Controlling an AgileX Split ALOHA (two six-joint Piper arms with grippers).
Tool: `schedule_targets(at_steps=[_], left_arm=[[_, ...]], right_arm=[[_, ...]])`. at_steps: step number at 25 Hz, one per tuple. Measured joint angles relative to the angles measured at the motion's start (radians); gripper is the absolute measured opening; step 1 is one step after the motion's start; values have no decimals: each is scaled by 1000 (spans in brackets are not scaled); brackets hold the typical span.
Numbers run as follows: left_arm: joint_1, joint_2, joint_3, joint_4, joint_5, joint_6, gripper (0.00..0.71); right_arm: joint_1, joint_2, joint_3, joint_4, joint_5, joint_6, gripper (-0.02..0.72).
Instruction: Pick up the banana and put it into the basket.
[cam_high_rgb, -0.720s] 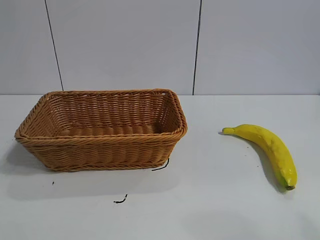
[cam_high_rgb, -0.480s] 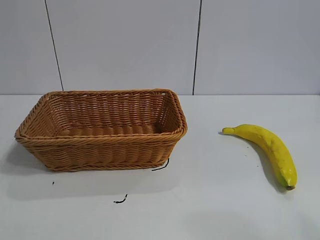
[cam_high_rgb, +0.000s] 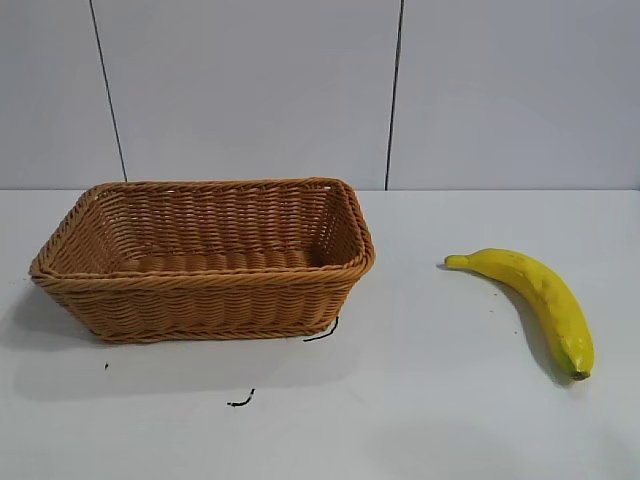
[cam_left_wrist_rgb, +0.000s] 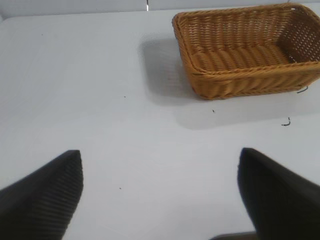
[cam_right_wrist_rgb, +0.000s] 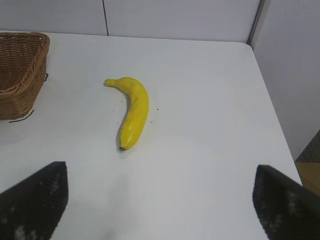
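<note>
The banana (cam_high_rgb: 536, 298) lies on the tabletop (cam_high_rgb: 420, 400), well apart from the basket (cam_high_rgb: 205, 256) (empty). Left end effector (cam_left_wrist_rgb: 160, 195) and right end effector (cam_right_wrist_rgb: 160, 200) hover spread.

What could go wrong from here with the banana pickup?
1. The banana is curved and lies flat on the table; a grasp near its tapered end could slip or roll it.
2. The basket has tall flaring sides, so a low carry might hit the rim.
3. The right gripper is open and off the banana, with the left gripper open near the basket; if both move in, they might crowd each other.
</note>
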Motion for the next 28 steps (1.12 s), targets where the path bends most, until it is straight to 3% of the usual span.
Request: schedule_targets(at_steps=[4,12,28], left_arm=[[0,0,0,0,0,0,634],[0,0,0,0,0,0,634],[0,0,0,0,0,0,634]], right_arm=[[0,200,-83,0,-1,5,689],[0,588,-292,72,5,5,689],[0,1275,-662,81,47,-35,689]])
